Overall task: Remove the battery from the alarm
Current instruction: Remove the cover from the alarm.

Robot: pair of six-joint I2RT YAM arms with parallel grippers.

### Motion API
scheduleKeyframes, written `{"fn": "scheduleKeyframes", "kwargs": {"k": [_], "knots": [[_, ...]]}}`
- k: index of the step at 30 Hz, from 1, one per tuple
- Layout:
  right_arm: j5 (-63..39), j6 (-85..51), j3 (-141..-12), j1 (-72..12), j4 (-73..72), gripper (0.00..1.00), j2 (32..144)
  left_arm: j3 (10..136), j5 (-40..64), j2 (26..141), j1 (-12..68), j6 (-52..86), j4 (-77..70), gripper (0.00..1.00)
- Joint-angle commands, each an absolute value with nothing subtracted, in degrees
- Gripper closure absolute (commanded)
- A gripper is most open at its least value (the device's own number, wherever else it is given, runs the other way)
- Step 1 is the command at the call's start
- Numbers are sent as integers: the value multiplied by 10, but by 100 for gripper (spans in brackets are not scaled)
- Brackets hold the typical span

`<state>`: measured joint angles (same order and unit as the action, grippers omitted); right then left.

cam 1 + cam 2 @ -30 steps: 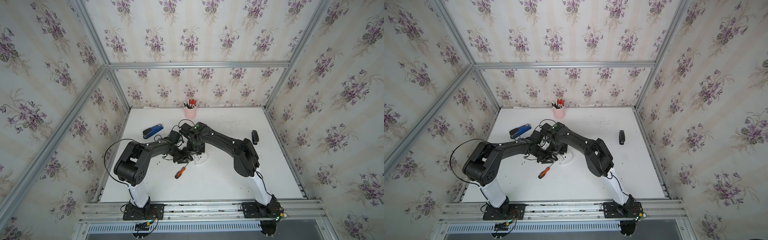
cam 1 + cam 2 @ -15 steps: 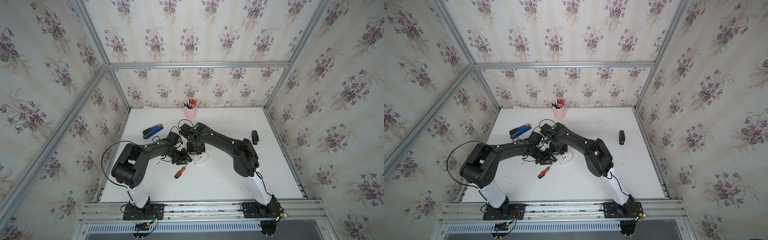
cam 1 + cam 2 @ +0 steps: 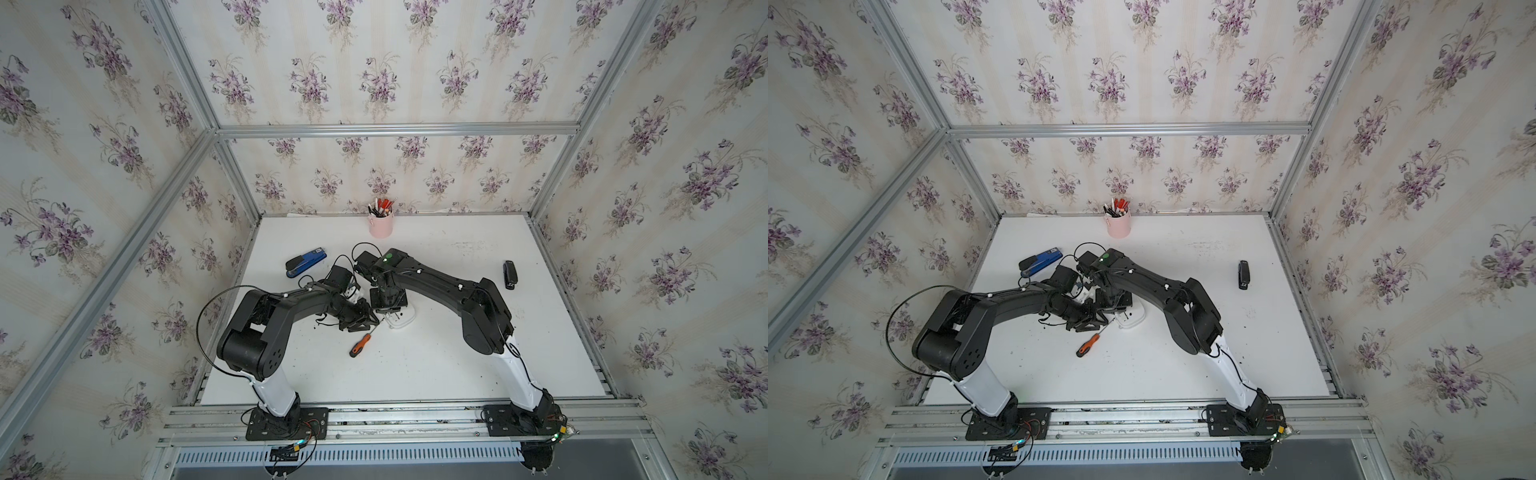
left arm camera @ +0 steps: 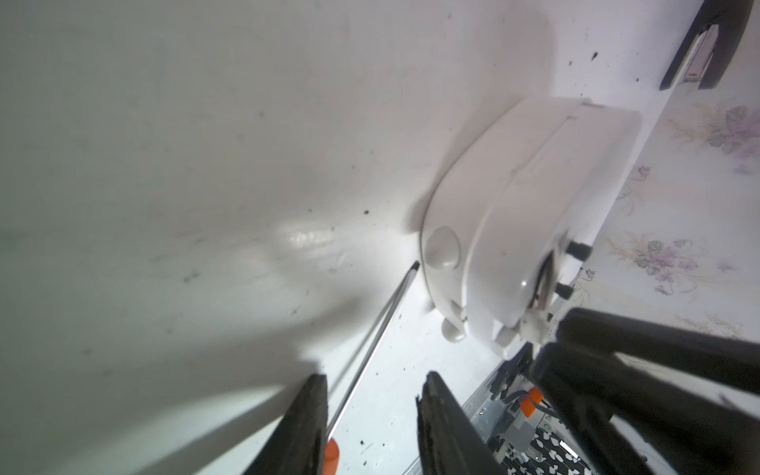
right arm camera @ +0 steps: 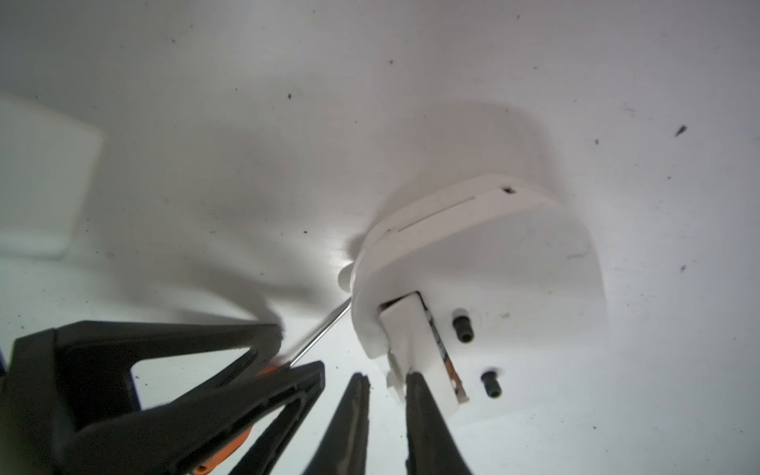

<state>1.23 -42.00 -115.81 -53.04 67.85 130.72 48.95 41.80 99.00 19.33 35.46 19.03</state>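
Left jaws open, empty, beside screwdriver (image 3: 360,345) shaft. Right jaws barely parted against alarm (image 5: 514,255) back cover; can't tell if gripping.

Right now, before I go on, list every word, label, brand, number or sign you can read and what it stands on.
No text can be read.
The alarm shows a plain white back; any print on the blue stapler, black stapler, screwdriver or pen cup is too small to tell.

left arm (image 3: 291,306): low, jaws apart | right arm (image 3: 436,282): wrist pointing down, jaws narrowly apart
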Motion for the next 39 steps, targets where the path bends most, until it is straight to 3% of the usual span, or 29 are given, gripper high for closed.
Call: {"fn": "scheduleKeyframes", "kwargs": {"k": [1, 12, 19, 39], "knots": [[34, -411, -1162, -533, 701, 78, 1312, 485, 392, 991, 191, 346, 205, 57], [41, -402, -1164, -537, 707, 83, 1319, 481, 392, 990, 186, 346, 203, 57], [36, -399, -1169, -538, 705, 98, 1316, 481, 388, 994, 186, 347, 202, 57], [39, -415, -1187, -526, 716, 100, 1260, 500, 381, 999, 184, 340, 219, 57]]}}
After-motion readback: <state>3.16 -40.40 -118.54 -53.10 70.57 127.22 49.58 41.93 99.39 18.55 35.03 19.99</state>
